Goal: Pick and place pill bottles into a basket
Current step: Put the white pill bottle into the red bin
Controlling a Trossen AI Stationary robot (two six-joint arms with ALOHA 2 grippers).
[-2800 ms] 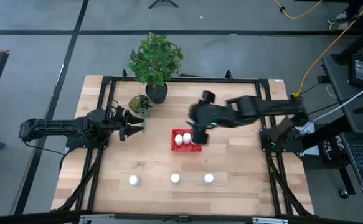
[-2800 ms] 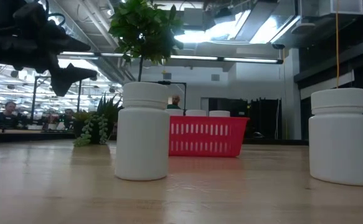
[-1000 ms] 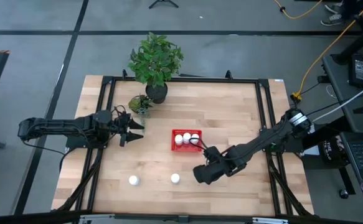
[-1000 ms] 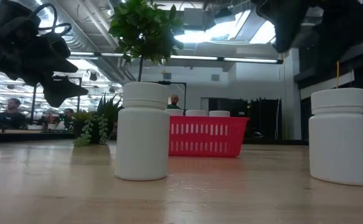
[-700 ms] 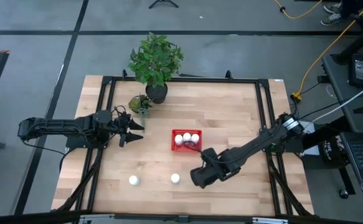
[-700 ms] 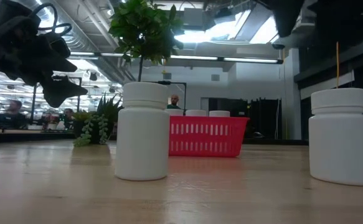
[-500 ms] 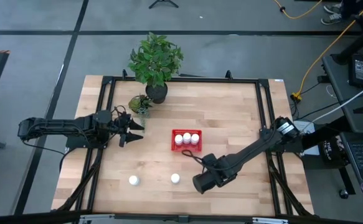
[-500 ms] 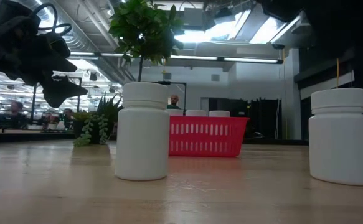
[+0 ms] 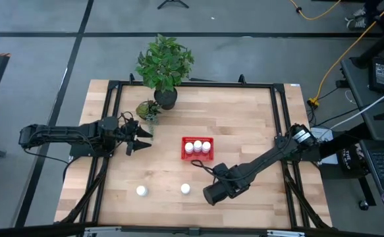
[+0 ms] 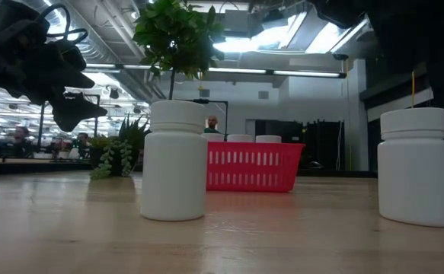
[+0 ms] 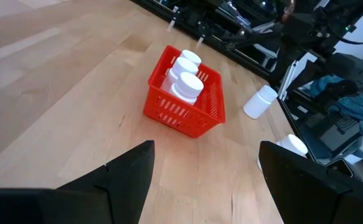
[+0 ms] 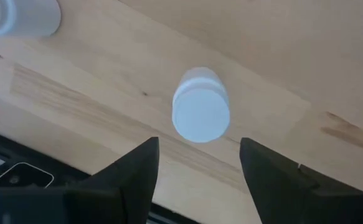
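Three small white cylindrical pill bottles already stand in the small square red mesh basket; three more wait on the wooden desk.

From left: the left gripper hovers idle near the desk's left edge, jaws spread and empty. Two bottles stand along the front. The right gripper hangs directly above the third bottle, jaws spread on either side. Next move, likely: descend, then close on it.

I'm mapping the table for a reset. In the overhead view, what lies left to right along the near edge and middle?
Left gripper → bottle → bottle → red basket holding three bottles → right gripper.
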